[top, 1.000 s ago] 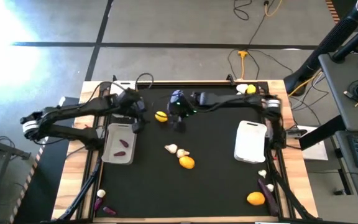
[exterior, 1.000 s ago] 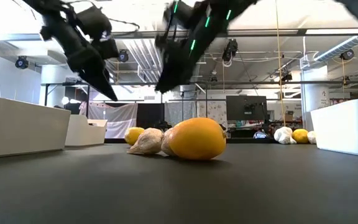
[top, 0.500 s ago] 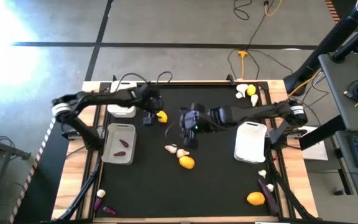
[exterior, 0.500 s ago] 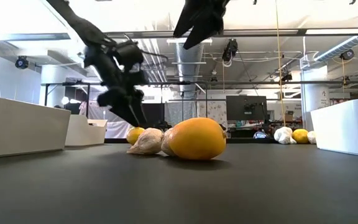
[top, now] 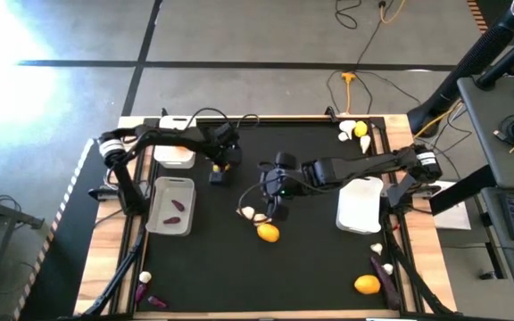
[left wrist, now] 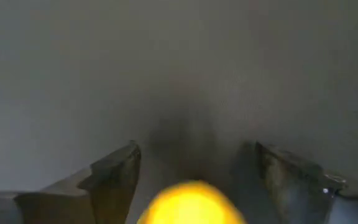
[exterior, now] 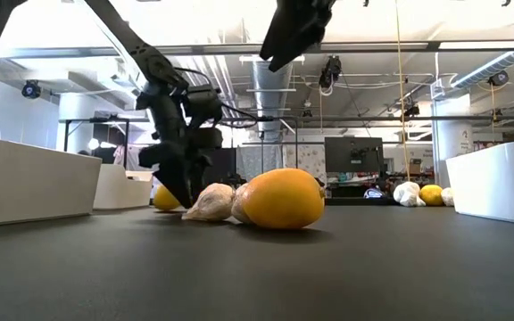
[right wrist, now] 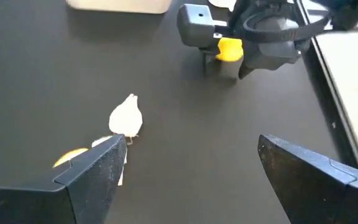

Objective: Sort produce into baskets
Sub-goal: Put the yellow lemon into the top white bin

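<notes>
My left gripper [top: 221, 168] is open, low over the table at the far left. Its fingers stand on either side of a yellow citrus [left wrist: 188, 202], with a gap showing on each side. The low view shows the gripper [exterior: 178, 183] down beside this citrus [exterior: 166, 198]. My right gripper [top: 273, 198] is open and empty, high above two garlic bulbs [right wrist: 126, 117] and an orange citrus [top: 268, 233] that lie on the mat mid-table. One white basket [top: 171, 209] holds two eggplants.
A second basket [top: 175, 153] stands at the far left and a third [top: 360, 203] at the right. Garlic and a citrus [top: 353, 129] lie in the far right corner. A citrus [top: 367, 284], an eggplant and garlic lie near right. Garlic and eggplants [top: 143, 290] lie near left.
My left gripper has gone from over the eggplant basket toward the table's right, then down around the yellow citrus, which has shifted a little toward the table's left. My right gripper has gone toward the near edge, to above the garlic.
</notes>
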You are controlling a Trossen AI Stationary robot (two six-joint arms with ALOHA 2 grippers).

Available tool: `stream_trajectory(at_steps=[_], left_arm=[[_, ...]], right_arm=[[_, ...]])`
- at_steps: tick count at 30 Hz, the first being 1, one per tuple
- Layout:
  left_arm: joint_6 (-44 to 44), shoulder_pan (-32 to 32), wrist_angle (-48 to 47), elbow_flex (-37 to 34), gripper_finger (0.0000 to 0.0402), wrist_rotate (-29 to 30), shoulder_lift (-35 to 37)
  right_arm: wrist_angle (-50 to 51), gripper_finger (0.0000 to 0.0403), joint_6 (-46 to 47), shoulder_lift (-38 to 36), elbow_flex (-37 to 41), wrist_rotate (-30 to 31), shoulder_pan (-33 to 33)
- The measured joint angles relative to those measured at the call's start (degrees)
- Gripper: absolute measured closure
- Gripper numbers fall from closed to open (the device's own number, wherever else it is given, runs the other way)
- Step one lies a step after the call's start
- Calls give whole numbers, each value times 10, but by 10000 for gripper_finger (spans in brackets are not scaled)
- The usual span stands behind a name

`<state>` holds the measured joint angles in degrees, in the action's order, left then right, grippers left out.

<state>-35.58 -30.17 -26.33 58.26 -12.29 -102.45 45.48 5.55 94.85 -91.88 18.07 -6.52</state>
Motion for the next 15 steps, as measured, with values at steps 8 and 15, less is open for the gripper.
stream_trajectory(at_steps=[8, 15], left_arm=[[90, -2, -31, 1, 134, 18, 12], [247, -3, -54, 22, 123, 55, 43]], right_arm=[[20, 44, -98, -27, 0, -4, 28], [20, 44, -159, -36, 0, -61, 68]])
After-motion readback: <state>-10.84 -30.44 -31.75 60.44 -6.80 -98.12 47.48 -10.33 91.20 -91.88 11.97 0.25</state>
